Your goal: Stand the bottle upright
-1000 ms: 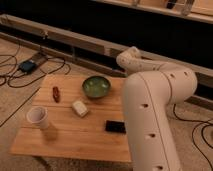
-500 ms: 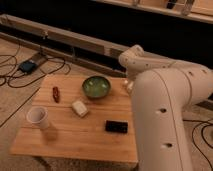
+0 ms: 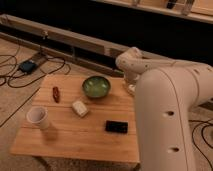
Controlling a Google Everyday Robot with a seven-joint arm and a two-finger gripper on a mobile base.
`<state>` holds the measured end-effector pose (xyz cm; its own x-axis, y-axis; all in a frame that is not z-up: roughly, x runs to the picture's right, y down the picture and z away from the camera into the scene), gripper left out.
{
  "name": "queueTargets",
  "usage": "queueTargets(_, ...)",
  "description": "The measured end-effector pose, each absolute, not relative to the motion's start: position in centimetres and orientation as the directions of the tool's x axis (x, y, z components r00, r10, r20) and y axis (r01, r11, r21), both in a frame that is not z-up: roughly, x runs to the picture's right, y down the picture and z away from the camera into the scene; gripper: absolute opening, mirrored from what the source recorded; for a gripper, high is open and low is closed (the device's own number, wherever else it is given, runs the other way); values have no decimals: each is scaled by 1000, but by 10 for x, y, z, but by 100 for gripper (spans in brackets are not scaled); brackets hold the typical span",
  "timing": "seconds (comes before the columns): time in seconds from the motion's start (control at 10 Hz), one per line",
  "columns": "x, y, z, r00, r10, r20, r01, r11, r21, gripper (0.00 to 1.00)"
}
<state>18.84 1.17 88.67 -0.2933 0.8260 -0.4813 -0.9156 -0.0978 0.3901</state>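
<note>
Jaws sit out of clear sight at the far right edge of the worktop, tucked behind my own white arm, so I cannot tell whether they are released or clenched. A small whitish shape shows just beside my wrist at that right edge; it may be the bottle, but I cannot say how it lies or whether I touch it. Nearest to that spot stands the green bowl, upright, near the far edge of the wood. In front of the bowl lies the cream block, apart from it. A flat black object rests closer to the near right side. At the left stands the white paper cup, and behind it lies a small red item. Cables and a dark box lie on the floor beyond.
</note>
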Motion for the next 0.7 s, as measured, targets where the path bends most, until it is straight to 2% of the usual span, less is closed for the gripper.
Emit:
queueTargets(0.3,188,7,896,-174,837,-519,-938,19,346,65)
queueTargets(0.7,189,6,899,-159,840,-519,-939,33,341,65)
